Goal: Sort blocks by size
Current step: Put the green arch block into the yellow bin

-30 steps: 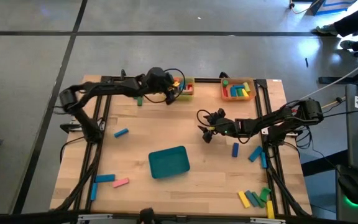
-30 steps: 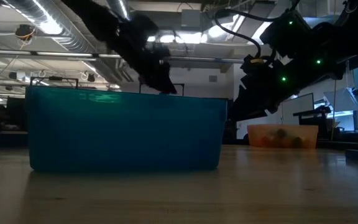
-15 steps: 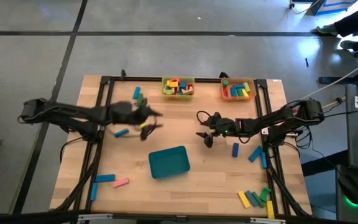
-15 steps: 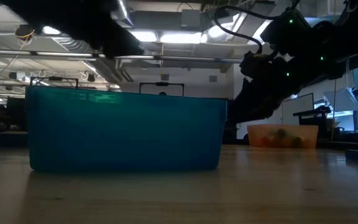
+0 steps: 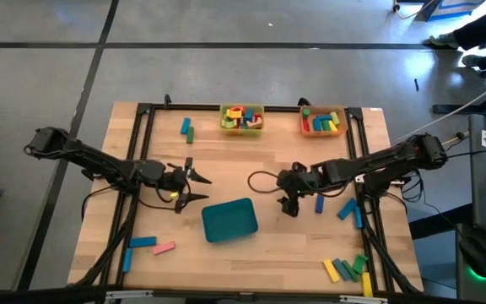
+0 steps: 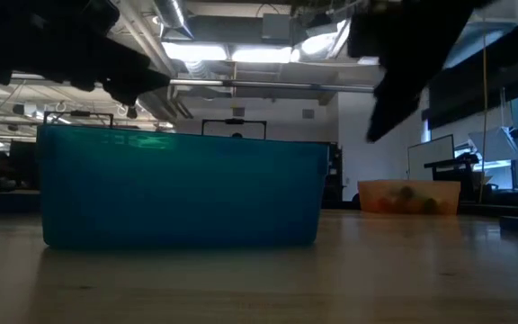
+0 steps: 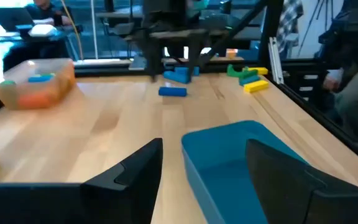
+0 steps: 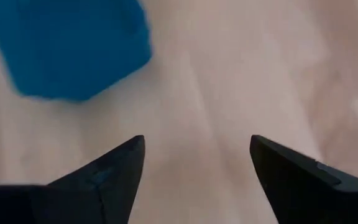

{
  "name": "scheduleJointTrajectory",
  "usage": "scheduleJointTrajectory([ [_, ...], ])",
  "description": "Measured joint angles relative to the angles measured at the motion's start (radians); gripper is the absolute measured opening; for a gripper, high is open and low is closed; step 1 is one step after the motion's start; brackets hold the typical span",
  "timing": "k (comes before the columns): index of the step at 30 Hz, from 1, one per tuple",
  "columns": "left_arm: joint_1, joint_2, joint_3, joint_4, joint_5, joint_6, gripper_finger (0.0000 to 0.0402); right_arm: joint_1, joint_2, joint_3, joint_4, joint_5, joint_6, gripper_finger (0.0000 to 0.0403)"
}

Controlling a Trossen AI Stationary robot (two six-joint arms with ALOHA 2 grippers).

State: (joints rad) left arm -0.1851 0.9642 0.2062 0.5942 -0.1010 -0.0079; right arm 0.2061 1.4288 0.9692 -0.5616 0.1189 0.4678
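Blocks (image 5: pixel 346 268) lie scattered on the worktop (image 5: pixel 251 160); some fill the yellow tray (image 5: pixel 242 119) and orange tray (image 5: pixel 323 122); left gripper (image 5: pixel 194 187) and right gripper (image 5: pixel 289 201), both spread and empty, flank the teal tray (image 5: pixel 229 219).

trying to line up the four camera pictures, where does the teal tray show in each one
High view: the teal rectangular plastic tray sits below the middle of the wooden table, between the two arms.
Low view: it fills the left and centre, near wall facing the camera.
Left wrist view: lower right of centre, open top visible, just beyond the fingers.
Right wrist view: blurred blue-teal shape at upper left.
Shared landmark: the tray itself.
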Motion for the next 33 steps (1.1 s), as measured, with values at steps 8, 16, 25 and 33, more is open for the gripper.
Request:
scheduleJointTrajectory([
  [8,-0.005,0.0,0.0,0.0,-0.001,0.028,0.0211,0.175,-0.001,0.146,-0.34,-0.173,0.492,0.0292],
  [16,-0.005,0.0,0.0,-0.006,-0.001,0.038,0.0211,0.428,0.042,0.08,-0.389,-0.351,0.785,0.0292],
  [25,-0.002,0.0,0.0,-0.008,-0.008,0.042,0.0211,0.637,0.124,0.022,-0.395,-0.411,0.824,0.0292],
  [33,-0.002,0.0,0.0,-0.005,-0.018,0.036,0.0211,0.749,0.169,-0.056,-0.32,-0.58,0.882,0.0292],
])
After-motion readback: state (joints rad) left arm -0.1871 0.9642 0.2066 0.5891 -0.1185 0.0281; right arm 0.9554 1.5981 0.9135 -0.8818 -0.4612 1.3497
